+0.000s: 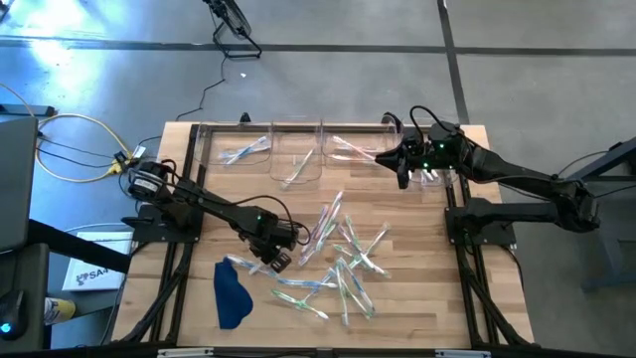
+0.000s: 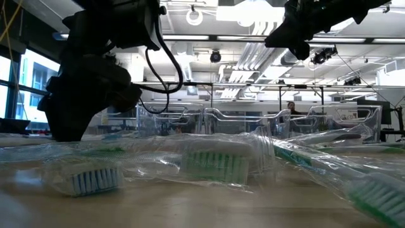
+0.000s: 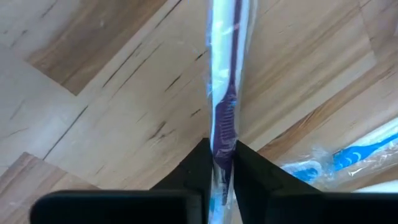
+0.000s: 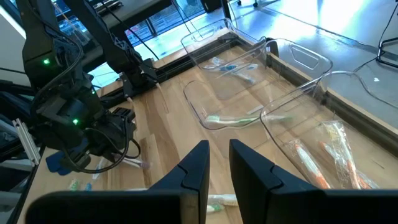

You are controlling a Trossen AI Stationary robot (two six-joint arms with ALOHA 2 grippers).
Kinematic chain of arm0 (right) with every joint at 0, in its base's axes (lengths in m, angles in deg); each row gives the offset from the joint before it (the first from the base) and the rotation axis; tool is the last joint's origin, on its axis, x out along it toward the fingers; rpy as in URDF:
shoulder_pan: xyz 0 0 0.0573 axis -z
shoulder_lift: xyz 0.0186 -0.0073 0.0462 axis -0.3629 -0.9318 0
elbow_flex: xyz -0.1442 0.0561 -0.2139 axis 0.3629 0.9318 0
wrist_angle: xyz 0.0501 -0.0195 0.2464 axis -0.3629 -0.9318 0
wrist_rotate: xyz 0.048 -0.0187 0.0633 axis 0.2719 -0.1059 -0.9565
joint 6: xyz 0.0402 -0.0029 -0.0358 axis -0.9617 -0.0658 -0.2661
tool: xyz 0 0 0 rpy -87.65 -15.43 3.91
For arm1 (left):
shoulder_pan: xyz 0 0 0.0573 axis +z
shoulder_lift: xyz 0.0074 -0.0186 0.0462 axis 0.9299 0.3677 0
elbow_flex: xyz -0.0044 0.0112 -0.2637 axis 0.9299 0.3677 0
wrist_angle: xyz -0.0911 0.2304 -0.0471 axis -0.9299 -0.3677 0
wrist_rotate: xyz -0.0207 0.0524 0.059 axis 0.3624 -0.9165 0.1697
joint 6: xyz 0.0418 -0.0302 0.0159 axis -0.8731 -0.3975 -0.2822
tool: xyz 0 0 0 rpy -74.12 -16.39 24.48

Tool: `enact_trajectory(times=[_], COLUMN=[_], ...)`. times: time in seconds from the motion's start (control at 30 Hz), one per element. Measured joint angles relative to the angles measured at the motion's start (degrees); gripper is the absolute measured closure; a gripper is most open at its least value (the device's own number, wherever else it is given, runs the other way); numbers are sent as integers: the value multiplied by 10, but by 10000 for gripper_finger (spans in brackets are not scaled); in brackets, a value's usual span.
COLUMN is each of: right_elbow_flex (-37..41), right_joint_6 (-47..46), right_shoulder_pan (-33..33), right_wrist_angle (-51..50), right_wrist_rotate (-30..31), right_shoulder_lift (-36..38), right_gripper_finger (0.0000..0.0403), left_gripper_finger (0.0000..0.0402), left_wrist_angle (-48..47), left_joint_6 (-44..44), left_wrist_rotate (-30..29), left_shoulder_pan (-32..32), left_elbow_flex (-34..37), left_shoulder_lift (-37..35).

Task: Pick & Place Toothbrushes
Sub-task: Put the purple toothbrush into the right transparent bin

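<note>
High view: left hand (image 1: 281, 261) down at the pile of toothbrushes (image 1: 343, 261) on the wooden surface (image 1: 417, 298); right hand (image 1: 401, 171) near the clear bins (image 1: 298, 149).
Left wrist: fingers (image 3: 196, 168) clamped on a purple-handled toothbrush (image 3: 222, 106).
Right wrist: right hand (image 4: 217, 163) nearly closed, holds nothing.

Wooden table (image 1: 417, 308), toothbrushes (image 1: 343, 261), bins (image 1: 296, 151), cloth (image 1: 232, 295)
</note>
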Motion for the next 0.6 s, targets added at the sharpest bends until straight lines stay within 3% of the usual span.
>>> enact_trajectory(times=[0.6], right_elbow_flex=[-1], right_joint_6=[0], right_shoulder_pan=[0], right_wrist_angle=[13], right_wrist_rotate=[-4], right_shoulder_lift=[2], right_gripper_finger=[349], left_gripper_finger=[376], left_wrist_angle=[-11], left_joint_6=[-57], left_wrist_rotate=[-41], left_shoulder_pan=[10], left_elbow_flex=[-29], left_shoulder_lift=[-44])
